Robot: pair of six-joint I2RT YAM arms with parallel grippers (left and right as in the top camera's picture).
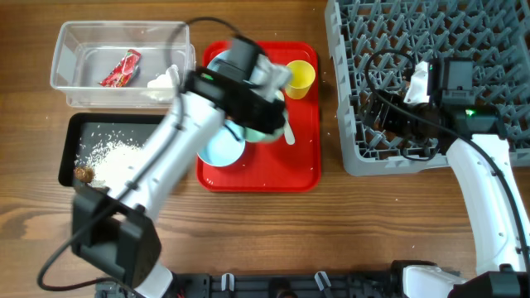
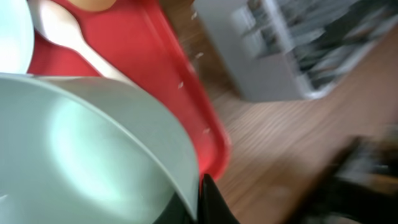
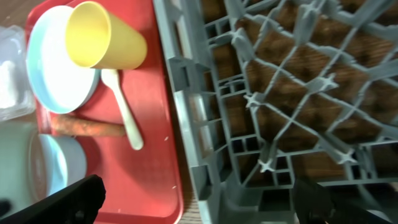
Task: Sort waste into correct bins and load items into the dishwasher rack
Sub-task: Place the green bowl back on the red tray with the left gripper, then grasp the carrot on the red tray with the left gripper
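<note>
Grip: left hand (image 1: 263,116) clamped on pale green bowl (image 2: 93,149), right hand (image 1: 396,116) spread wide. Advise lifting level, then tilting it into dishwasher rack (image 1: 431,50).

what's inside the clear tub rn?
The clear tub holds a red wrapper and a white tissue. The left arm covers its near-right corner, so that part is unseen.

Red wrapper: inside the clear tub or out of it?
In. The red wrapper lies on the floor of the clear tub, within its walls, with the white tissue also inside.
</note>
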